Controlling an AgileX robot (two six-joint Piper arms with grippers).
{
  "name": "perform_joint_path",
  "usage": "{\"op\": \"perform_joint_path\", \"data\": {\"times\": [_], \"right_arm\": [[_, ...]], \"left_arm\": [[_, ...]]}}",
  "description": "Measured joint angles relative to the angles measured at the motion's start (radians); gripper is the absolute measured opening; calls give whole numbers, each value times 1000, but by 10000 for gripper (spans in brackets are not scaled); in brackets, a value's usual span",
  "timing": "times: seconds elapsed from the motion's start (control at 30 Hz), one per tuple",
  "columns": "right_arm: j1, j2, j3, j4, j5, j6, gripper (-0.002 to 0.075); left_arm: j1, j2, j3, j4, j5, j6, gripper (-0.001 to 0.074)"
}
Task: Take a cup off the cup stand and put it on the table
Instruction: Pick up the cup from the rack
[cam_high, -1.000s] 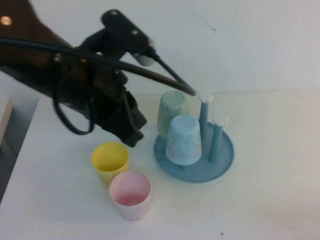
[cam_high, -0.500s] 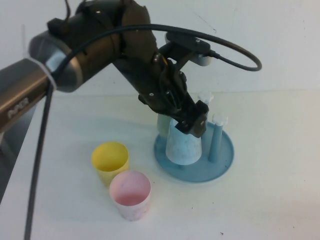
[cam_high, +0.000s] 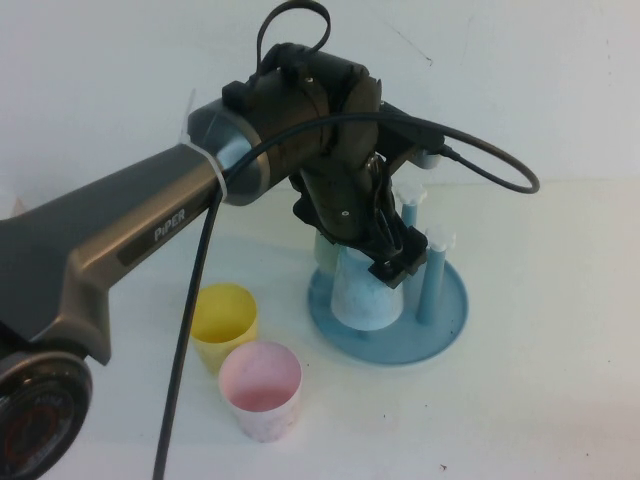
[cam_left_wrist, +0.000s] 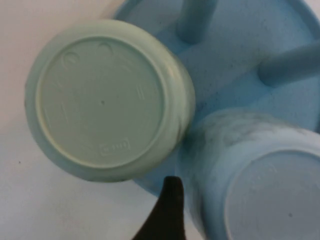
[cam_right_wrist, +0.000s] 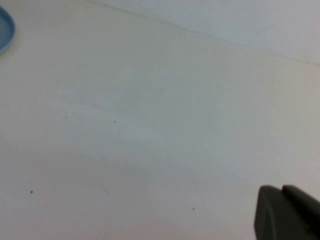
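The light blue cup stands upside down on a peg of the blue cup stand. My left gripper hangs right over the cup's top and is open. In the left wrist view one dark finger sits in the gap between the light blue cup and the pale green cup. The other finger is out of view. The right gripper is shut and empty over bare table; it does not show in the high view.
The pale green cup stands upside down on the stand, mostly hidden behind my left arm. Two bare pegs rise at the stand's right. A yellow cup and a pink cup stand upright on the table left of the stand.
My left arm has swung right from above the yellow cup to over the stand. Its gripper has come down onto the light blue cup. The cups have not moved.
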Motion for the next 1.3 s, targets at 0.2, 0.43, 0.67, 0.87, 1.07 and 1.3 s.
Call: {"op": "perform_joint_path", "data": {"times": [0.2,0.43,0.67,0.87,1.07,1.3], "right_arm": [[0,0,0,0,0,0,-2],[0,0,0,0,0,0,-2],[0,0,0,0,0,0,-2],[0,0,0,0,0,0,-2],[0,0,0,0,0,0,-2],[0,0,0,0,2,0,-2]], "left_arm": [[0,13,-2,16,-25,-27,683],[0,15,-4,18,-45,-41,659],[0,37,-9,16,-30,-41,572],[0,37,-10,16,-26,-41,559],[0,33,-11,16,-7,-41,559],[0,-43,-93,17,69,-41,559]]}}
